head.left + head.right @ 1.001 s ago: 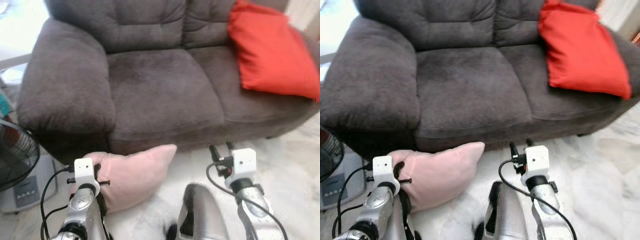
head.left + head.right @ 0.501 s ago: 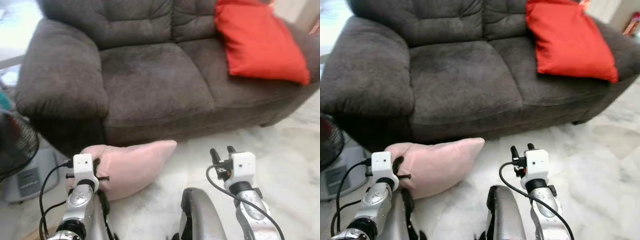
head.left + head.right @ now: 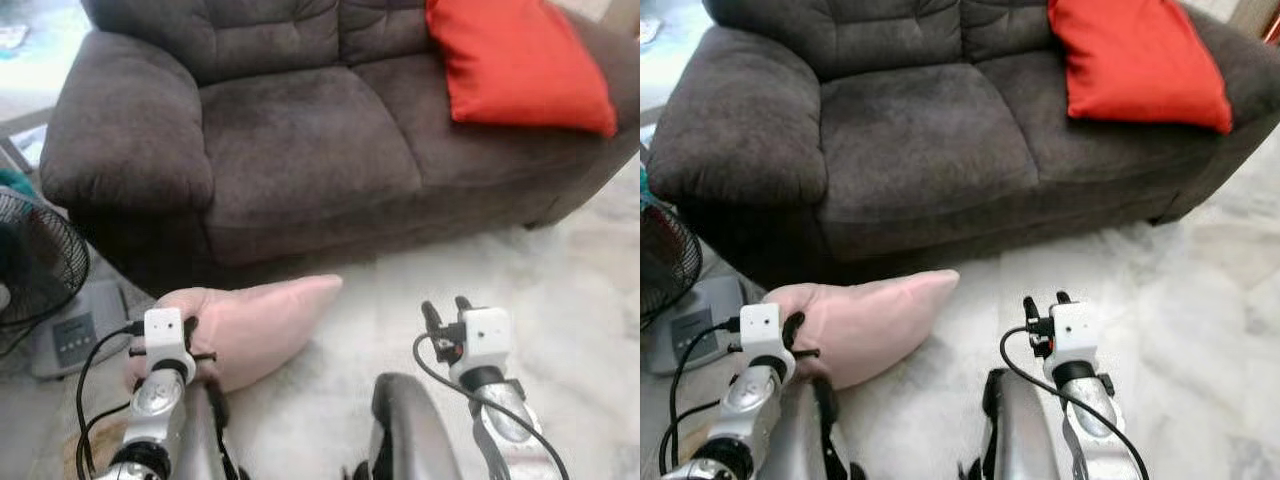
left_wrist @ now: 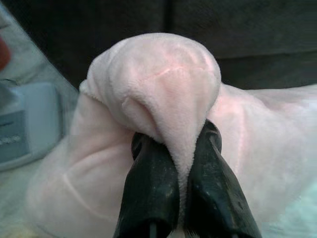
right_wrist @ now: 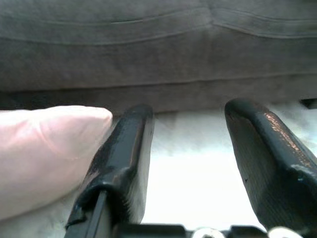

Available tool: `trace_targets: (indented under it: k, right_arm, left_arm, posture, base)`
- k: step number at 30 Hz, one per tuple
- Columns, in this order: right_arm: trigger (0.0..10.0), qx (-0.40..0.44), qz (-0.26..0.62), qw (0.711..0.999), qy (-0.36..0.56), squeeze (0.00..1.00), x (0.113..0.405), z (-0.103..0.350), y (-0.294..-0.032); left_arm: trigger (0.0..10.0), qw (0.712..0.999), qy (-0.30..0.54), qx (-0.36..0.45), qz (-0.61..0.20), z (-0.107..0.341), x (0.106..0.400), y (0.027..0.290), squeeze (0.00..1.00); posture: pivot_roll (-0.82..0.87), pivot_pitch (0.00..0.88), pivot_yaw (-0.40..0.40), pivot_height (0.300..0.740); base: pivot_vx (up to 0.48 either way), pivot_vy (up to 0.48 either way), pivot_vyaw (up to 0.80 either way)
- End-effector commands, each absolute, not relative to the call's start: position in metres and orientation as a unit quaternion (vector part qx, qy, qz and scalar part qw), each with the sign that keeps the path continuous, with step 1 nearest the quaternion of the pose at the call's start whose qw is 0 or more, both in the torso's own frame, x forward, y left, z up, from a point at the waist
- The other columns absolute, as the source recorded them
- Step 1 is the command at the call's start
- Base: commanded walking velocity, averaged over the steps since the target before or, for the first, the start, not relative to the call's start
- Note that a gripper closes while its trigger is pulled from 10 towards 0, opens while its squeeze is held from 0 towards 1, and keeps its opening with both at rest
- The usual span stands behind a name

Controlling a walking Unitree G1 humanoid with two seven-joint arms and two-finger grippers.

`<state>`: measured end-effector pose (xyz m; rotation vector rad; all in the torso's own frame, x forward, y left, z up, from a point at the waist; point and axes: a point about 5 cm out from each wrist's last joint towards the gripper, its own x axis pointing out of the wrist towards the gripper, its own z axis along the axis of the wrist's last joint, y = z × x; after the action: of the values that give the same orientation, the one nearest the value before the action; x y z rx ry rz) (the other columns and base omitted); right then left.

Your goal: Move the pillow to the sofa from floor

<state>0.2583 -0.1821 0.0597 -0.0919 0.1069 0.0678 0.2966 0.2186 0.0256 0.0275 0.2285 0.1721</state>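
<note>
From the head views, the pink pillow (image 3: 245, 325) is down by the floor in front of the sofa (image 3: 300, 140), not on it yet.

Left wrist view: the left gripper (image 4: 176, 148) pinches a fold of the pillow tight.

Right wrist view: the right gripper (image 5: 188, 148) is wide open, holding nothing.

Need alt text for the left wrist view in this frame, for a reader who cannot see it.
The left gripper is shut on a bunched fold of the pink pillow, its two black fingers pinching the plush fabric between them. Behind the pillow is the dark sofa, with a pale grey fan base off to one side.
</note>
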Motion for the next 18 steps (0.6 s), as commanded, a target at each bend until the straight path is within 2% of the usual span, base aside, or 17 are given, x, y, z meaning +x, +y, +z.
trace_targets:
  k: [1, 17, 18]
  right_arm:
    - [10.0, -0.042, 0.032, 0.997, 0.052, 0.0, 0.258, 0.06, -0.182]
    - [10.0, -0.042, 0.031, 0.997, 0.053, 0.0, 0.257, 0.059, -0.183]
    - [10.0, -0.029, 0.021, 0.997, 0.067, 0.0, 0.254, 0.049, -0.183]
  left_arm:
    - [10.0, 0.993, 0.088, 0.023, 0.079, 0.035, 0.302, 0.218, 0.0]
    - [10.0, 0.993, 0.086, 0.027, 0.077, 0.035, 0.302, 0.218, 0.0]
    - [10.0, 0.996, 0.03, 0.064, 0.049, 0.054, 0.31, 0.209, 0.0]
  posture:
    - [-0.03, 0.085, -0.042, 0.465]
    - [-0.03, 0.084, -0.041, 0.465]
    - [-0.02, 0.06, -0.013, 0.47]
  base:
    - [-0.356, 0.0, 0.0]
    - [-0.356, 0.0, 0.0]
    - [0.0, 0.0, 0.0]
